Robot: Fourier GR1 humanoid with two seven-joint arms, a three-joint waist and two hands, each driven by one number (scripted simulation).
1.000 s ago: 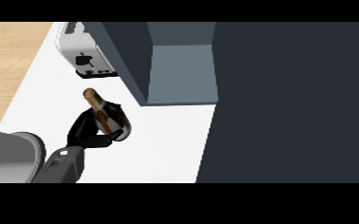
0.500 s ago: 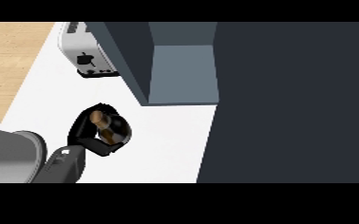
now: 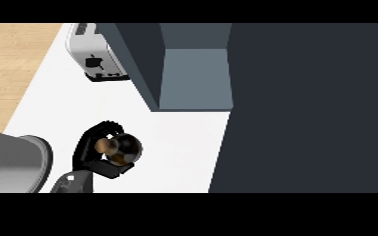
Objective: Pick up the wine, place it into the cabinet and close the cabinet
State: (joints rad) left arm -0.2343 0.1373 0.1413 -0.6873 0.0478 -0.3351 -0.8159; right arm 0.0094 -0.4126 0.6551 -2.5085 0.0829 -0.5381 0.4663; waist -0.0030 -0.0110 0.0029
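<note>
We had the dark, brown-necked glass wine bottle (image 3: pixel 123 149) lifted off the white counter (image 3: pixel 177 145), our black left hand (image 3: pixel 93 152) curled round it. Placing it inside the open grey cabinet (image 3: pixel 196 77) and closing that remained undone.

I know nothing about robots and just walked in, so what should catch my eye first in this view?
A black left hand at the lower left is curled round a wine bottle, seen from above against the white counter. Up and to the right of it is an open cabinet with a pale grey-blue inside, and a silver toaster sits at the upper left beside it.
</note>
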